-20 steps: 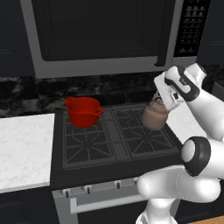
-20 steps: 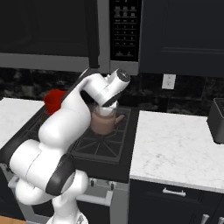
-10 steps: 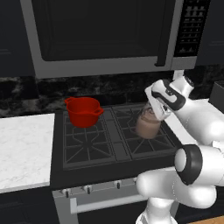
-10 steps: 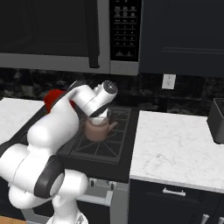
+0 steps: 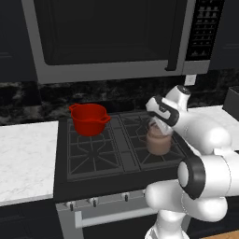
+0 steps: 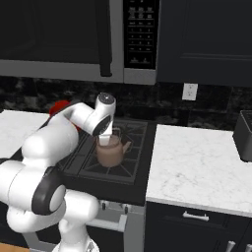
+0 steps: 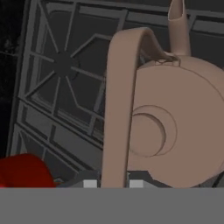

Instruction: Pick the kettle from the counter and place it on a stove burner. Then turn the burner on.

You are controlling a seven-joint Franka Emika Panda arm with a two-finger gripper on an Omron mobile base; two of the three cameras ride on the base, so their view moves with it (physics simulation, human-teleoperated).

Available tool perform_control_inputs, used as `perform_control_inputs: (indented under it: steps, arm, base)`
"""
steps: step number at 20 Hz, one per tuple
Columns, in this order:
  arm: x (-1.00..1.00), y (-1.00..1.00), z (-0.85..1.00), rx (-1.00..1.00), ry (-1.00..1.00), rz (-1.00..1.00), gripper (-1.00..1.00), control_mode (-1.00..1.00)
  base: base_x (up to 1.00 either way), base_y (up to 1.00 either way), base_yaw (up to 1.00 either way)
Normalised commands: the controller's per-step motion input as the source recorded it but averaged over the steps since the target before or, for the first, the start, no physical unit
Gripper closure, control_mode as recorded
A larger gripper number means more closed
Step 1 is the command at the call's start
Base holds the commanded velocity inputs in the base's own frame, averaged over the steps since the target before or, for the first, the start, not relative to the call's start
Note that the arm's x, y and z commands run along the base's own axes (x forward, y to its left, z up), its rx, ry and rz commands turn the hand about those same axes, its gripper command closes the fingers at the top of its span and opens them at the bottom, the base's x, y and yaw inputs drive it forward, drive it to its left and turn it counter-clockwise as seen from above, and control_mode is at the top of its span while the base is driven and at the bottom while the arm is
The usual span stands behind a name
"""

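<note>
Over the stove: the gripper hangs above the right half of the black cooktop, with the kettle under it.
Fingers: closed narrow on the thin arched handle of the kettle; the hand view looks down along this handle to the knobbed lid.
Kettle position: low over the front right stove burner, upright, spout toward the counter on the right. I cannot tell if its bottom already touches the grate.
Why held so: a grip at the top of the handle lets the body hang straight, so I think it can go down flat on the prongs.
Red pot: on the back left burner, well apart from the kettle, so no conflict.
Stage: I judge the placing is almost done; release is not yet made.
Knobs: along the stove front edge, below the cooktop; they are for the later step.
</note>
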Motion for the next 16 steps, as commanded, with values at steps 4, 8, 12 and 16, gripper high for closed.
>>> perform_control_inputs:
  steps: [4, 8, 12, 16]
  arm:
    - [0.1, -0.13, -0.16, -0.05, -0.15, 0.0, 1.0, -1.0]
    - [0.15, -0.09, -0.05, 0.0, -0.14, 0.0, 1.0, -1.0]
    - [0.38, 0.05, 0.0, 0.0, -0.01, 0.0, 1.0, -1.0]
    - [0.39, 0.05, -0.04, 0.0, 0.0, 0.0, 1.0, -1.0]
  base:
    - [0.0, 0.0, 0.0]
    - [0.0, 0.0, 0.0]
    - [0.0, 0.0, 0.0]
    - [0.0, 0.0, 0.0]
